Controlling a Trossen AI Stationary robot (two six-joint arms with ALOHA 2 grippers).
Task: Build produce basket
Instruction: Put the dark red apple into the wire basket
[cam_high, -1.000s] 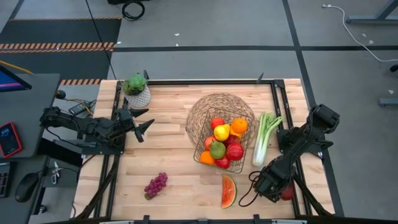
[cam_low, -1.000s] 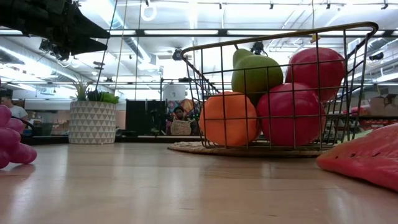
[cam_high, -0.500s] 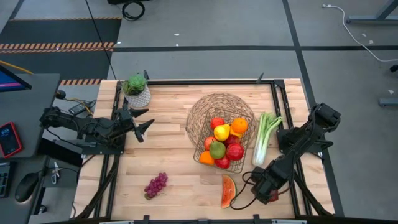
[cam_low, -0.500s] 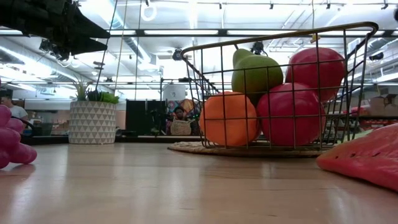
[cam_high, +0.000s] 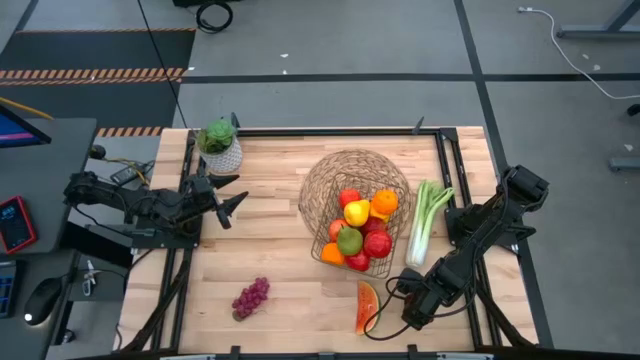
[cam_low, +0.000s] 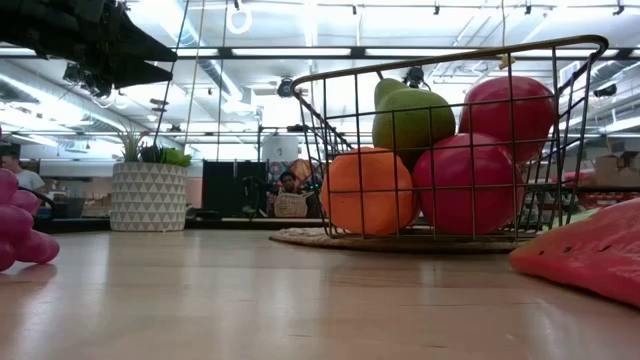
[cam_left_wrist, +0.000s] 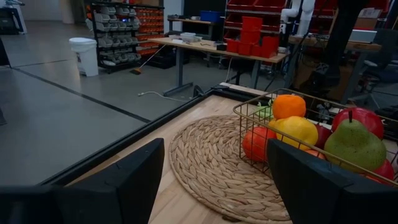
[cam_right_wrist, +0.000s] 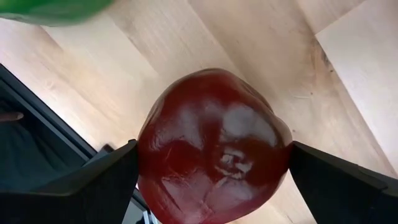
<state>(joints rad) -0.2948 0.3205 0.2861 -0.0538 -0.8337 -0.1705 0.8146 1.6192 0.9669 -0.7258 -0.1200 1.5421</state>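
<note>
Seen from above, the right gripper (cam_high: 416, 308) is hanging low over the near right part of the wooden table (cam_high: 280, 215). The watermelon slice (cam_high: 367, 306) is lying just beside it toward the table's middle, and the celery stalk (cam_high: 426, 220) is lying farther out ahead of it. The wire basket (cam_high: 357, 226) is standing beyond the slice on a round woven mat (cam_high: 330, 175), holding red apples (cam_high: 377, 243), a green pear (cam_high: 348, 240), oranges (cam_high: 384, 202) and a yellow fruit (cam_high: 356, 212). The left gripper (cam_high: 228, 196) is waiting at the far left, well apart from the basket, with the potted plant (cam_high: 219, 146) just beside it and the purple grapes (cam_high: 250, 297) lying nearer the front edge.

From table height, the basket (cam_low: 450, 140) is showing an orange (cam_low: 368, 192), the pear (cam_low: 412, 118) and two apples (cam_low: 468, 184) behind its wires. The grapes (cam_low: 18, 228) and the watermelon slice (cam_low: 590, 255) are lying at opposite edges.

The left wrist camera is looking between parted, empty fingers (cam_left_wrist: 134, 186) across the mat (cam_left_wrist: 214, 165) toward the basket (cam_left_wrist: 298, 149).

The right wrist camera is showing a dark red apple (cam_right_wrist: 214, 149) sitting between the right gripper's widely spread fingers (cam_right_wrist: 339, 186). Whether they are pressing on it cannot be told.
</note>
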